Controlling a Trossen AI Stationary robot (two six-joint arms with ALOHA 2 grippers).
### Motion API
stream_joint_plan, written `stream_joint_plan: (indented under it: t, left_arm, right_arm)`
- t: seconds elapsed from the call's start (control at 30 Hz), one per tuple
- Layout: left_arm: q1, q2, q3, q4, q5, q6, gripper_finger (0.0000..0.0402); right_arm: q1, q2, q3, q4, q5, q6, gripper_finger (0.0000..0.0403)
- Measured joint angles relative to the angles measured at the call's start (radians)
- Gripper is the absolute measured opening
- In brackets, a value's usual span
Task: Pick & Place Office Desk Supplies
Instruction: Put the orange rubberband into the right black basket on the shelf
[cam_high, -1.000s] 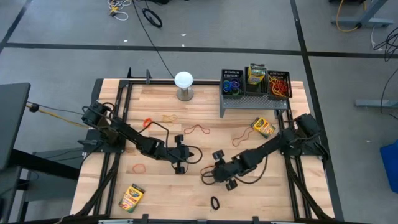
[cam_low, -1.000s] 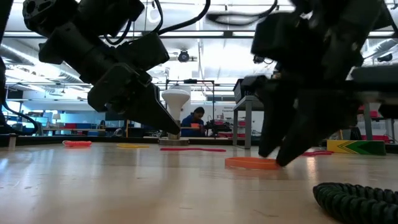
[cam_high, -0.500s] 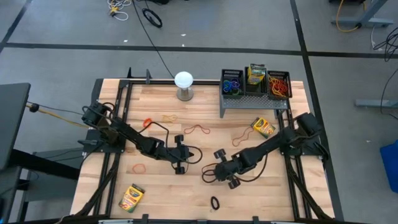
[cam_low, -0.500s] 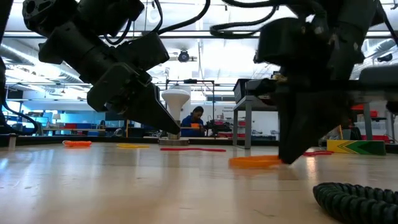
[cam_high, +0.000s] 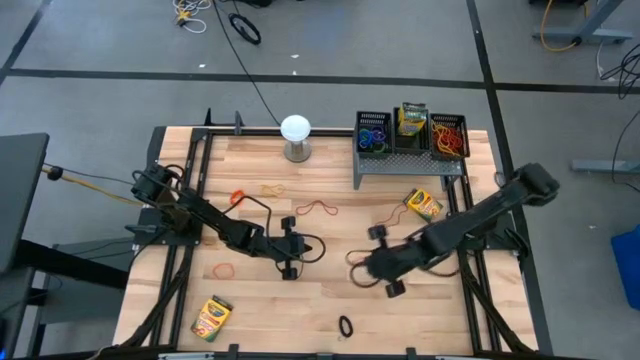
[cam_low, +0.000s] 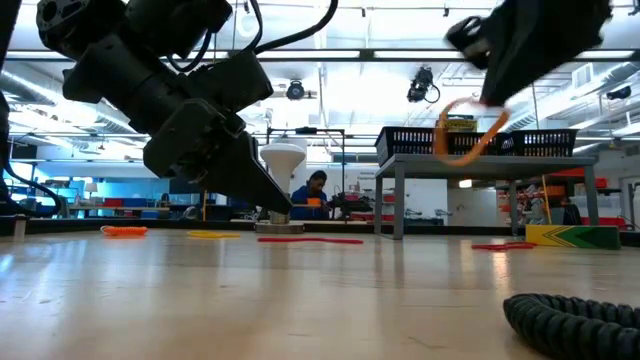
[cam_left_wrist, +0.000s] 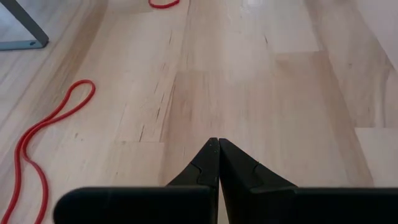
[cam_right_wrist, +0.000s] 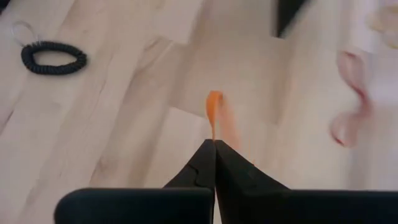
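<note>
Wooden desk (cam_high: 330, 230): right hand (cam_right_wrist: 215, 144) pinches orange rubber band (cam_low: 468, 135) aloft; left hand (cam_left_wrist: 219, 144) pressed together, low over boards.

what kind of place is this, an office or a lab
Most likely a robotics lab or workshop: a wooden table on a bare concrete floor with loose cables, and open ceiling lights behind.

No lettering seems readable anywhere.
</note>
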Motion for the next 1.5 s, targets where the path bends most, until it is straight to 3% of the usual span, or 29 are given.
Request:
stream_joint_plan:
  t: [0.33,0.47,0.63,0.9,1.03,1.27,1.5]
  left_arm:
    - [0.0,0.0,0.0,0.053,0.0,0.0,0.0008]
    - [0.0,0.0,0.0,0.064,0.0,0.0,0.0008]
    - [0.0,0.0,0.0,0.079,0.0,0.0,0.0008]
    - [0.0,0.0,0.0,0.097,0.001,0.0,0.0008]
    - [0.0,0.0,0.0,0.098,0.0,0.0,0.0008]
    - [0.0,0.0,0.0,0.105,0.001,0.0,0.0008]
    - [0.0,0.0,0.0,0.105,0.001,0.0,0.0008]
  right_arm:
    - [-0.024,-0.352,0.001,-0.446,0.246,0.308,0.0001]
    - [-0.131,-0.463,0.001,-0.664,0.359,0.434,0.0001]
    - [-0.351,-0.535,0.001,-0.796,0.447,0.431,0.0001]
    - [-0.829,-0.51,0.001,-0.742,0.502,0.145,0.0]
    - [-1.001,-0.505,0.001,-0.659,0.504,0.017,0.0]
    - [-1.129,-0.505,0.001,-0.604,0.473,-0.074,0.0]
    - [-1.144,-0.505,0.001,-0.603,0.456,-0.072,0.0002]
